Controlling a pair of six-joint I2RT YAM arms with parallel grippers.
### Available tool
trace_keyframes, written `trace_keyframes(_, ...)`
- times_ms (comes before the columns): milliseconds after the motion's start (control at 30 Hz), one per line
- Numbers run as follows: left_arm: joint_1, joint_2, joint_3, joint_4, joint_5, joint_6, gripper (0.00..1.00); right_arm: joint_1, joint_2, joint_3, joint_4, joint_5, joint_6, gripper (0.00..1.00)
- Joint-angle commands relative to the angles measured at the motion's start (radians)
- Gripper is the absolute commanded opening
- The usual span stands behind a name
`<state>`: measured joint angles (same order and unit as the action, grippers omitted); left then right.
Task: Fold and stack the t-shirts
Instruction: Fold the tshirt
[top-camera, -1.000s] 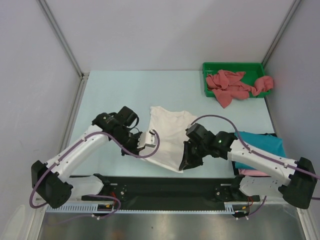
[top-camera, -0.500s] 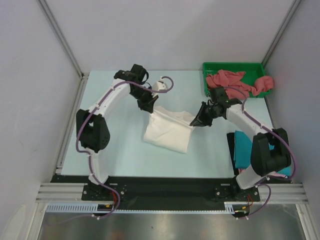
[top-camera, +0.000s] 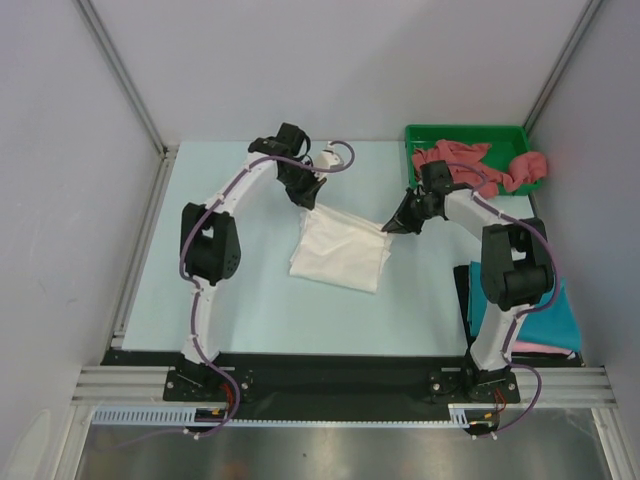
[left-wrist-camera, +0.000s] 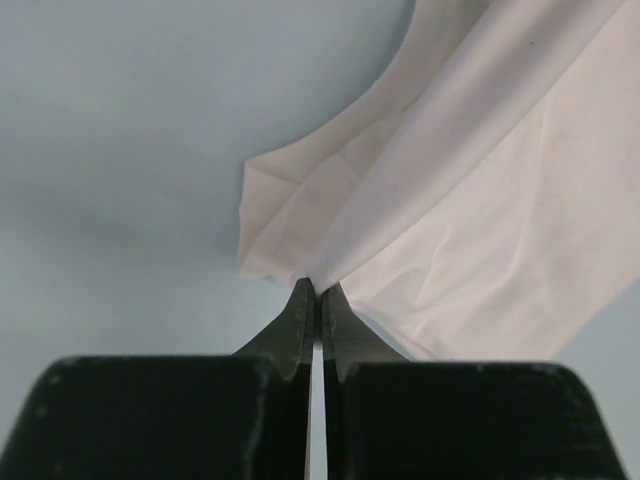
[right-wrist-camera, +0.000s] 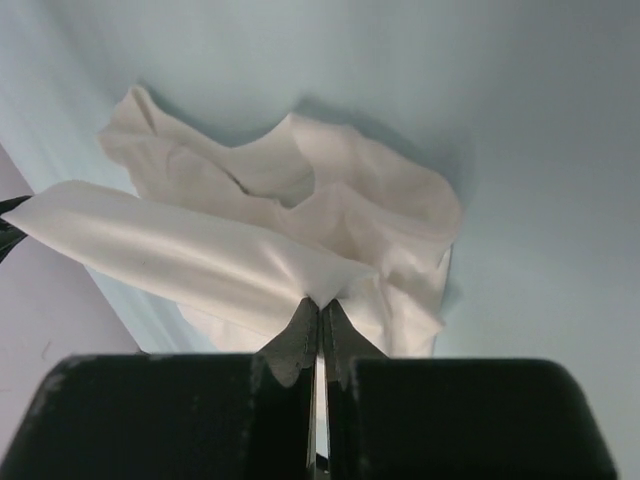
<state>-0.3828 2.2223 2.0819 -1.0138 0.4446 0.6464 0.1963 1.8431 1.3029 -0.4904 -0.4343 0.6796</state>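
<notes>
On the worktop (top-camera: 230, 300), middle: white t-shirt (top-camera: 338, 255), folded, near part lying flat, far edge held up and stretched between the two arms.
Left jaws: clenched on the shirt's far-left corner; in the left wrist view pressed tight together, cloth fanning out from the tips.
Right jaws: clenched on the far-right corner; in the right wrist view a taut band of white cloth runs away from the tips.
Left arm (top-camera: 240, 185): reaches far across the worktop, wrist above the shirt's far edge.
Right arm (top-camera: 465, 205): reaches towards the far side, wrist near the tray.
Far right corner: green tray (top-camera: 465, 131) holding a heap of dusty red t-shirts (top-camera: 460, 165), one draped over the right rim.
Near right edge: teal t-shirt (top-camera: 555, 315) lying flat on a pink t-shirt (top-camera: 545, 348), partly hidden by the right arm.
</notes>
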Motion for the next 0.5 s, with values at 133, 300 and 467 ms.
trace_keyframes(133,0.038,0.051,0.052,0.121,-0.132,-0.108,0.24,-0.024,0.117,0.150,-0.004,0.149,0.009,0.35)
trace_keyframes(300,0.044,0.043,0.050,0.201,-0.219,-0.188,0.51,-0.043,0.102,0.197,-0.034,0.244,-0.009,0.51)
trace_keyframes(467,0.070,-0.102,-0.173,0.354,-0.210,-0.315,0.52,0.032,-0.082,0.069,-0.004,0.393,-0.035,0.55)
